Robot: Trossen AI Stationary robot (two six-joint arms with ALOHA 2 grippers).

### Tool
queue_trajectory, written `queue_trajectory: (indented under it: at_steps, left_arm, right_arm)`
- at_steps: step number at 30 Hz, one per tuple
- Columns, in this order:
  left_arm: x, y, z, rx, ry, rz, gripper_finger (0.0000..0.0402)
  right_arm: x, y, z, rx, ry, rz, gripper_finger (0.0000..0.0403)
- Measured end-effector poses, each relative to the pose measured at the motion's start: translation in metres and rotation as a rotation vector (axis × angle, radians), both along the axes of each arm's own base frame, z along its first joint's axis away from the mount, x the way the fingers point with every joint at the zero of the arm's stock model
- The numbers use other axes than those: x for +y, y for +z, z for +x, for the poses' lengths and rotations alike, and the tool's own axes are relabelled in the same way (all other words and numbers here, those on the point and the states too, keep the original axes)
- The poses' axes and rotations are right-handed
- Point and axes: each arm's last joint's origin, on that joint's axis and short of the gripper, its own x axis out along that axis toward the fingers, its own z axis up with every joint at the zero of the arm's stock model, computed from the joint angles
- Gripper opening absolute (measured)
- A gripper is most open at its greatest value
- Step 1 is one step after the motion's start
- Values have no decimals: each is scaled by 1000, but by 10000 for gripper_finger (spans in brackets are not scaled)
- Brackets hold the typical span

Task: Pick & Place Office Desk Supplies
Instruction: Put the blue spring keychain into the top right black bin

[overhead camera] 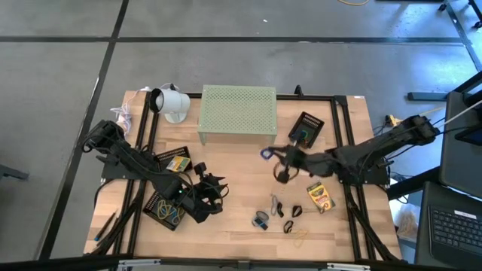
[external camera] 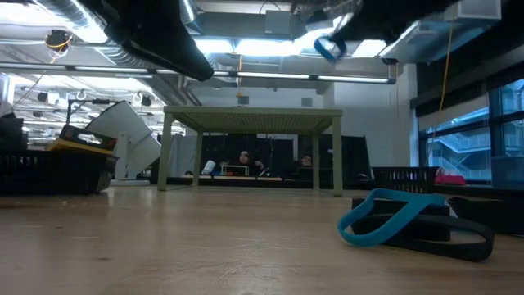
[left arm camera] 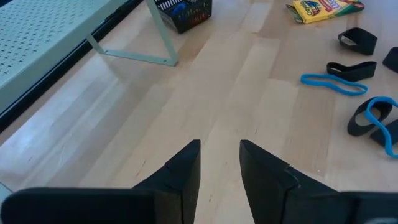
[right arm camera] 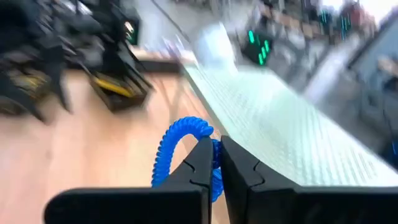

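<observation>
A blue coiled band (right arm camera: 180, 149) is pinched between the closed fingers of the right gripper (right arm camera: 216, 163), held above the worktop (overhead camera: 233, 173) just in front of the green riser (overhead camera: 237, 111). The black mesh basket (overhead camera: 306, 128) lies nearest this arm, beside the riser's right end; a drop there seems the likely move. The left gripper (left arm camera: 219, 163) is held part open and empty near the left basket (overhead camera: 164, 211). More bands (left arm camera: 334, 82) are left loose on the worktop.

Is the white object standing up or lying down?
Standing up. The white object stands upright on its base beside the riser, its mouth facing sideways.
</observation>
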Motion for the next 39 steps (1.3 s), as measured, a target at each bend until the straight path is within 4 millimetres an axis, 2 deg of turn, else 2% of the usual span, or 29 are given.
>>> queue_trajectory:
  at_steps: [8,12,19,28,32,39]
  left_arm:
    - [0,0,0,1,-1,-1,103]
    - [0,0,0,1,-1,-1,102]
    - [0,0,0,-1,1,-3,102]
    - [0,0,0,0,1,-2,102]
    - [0,0,0,1,-1,-1,103]
    - [0,0,0,1,-1,-1,102]
  right_arm:
    - [-38,1,-40,156,-122,207,16]
    - [-51,-6,-53,216,-282,264,16]
    - [-81,-32,-62,327,-614,258,16]
    - [-121,-62,-71,421,-848,289,22]
    - [-128,-67,-70,425,-868,331,57]
    - [-131,-68,-67,403,-876,339,162]
